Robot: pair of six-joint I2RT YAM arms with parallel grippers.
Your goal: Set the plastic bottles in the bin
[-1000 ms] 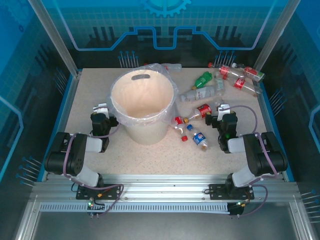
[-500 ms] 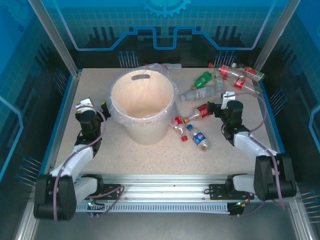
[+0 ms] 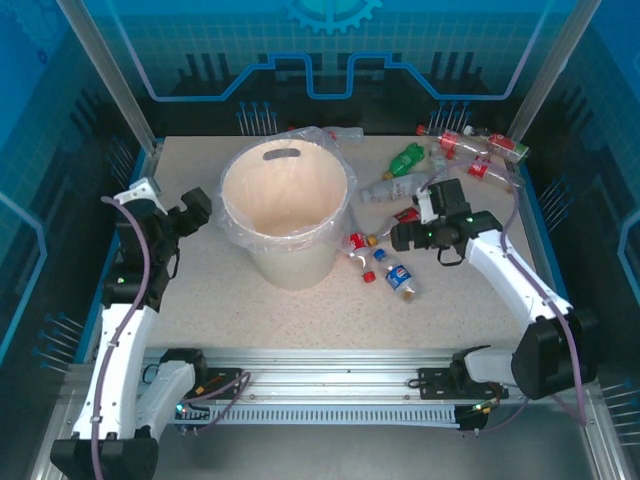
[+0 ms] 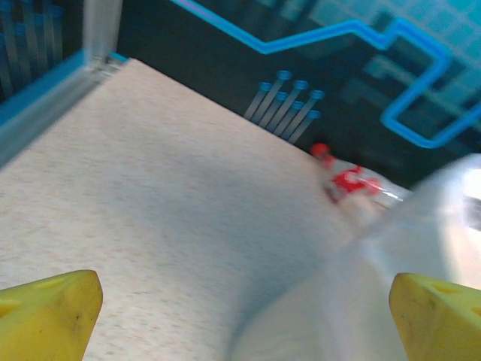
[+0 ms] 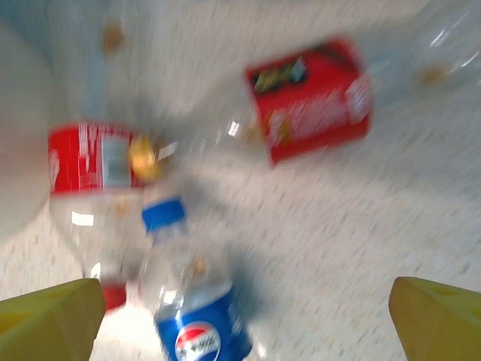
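Plastic bottles (image 3: 478, 166), small, clear, mostly red-labelled, lie scattered on the speckled beige table (image 3: 200, 290) to the right of the large round cream-white plastic bin (image 3: 290, 262) with its clear bag liner. The right gripper (image 3: 400, 237) is over the group nearest the bin, jaws spread wide, nothing held. In the right wrist view a blue-labelled bottle (image 5: 201, 331) lies below the gripper, nearer its left yellow fingertip; a red-labelled bottle (image 5: 316, 98) lies beyond. The left gripper (image 3: 195, 207), jaws wide apart and empty, sits just left of the bin.
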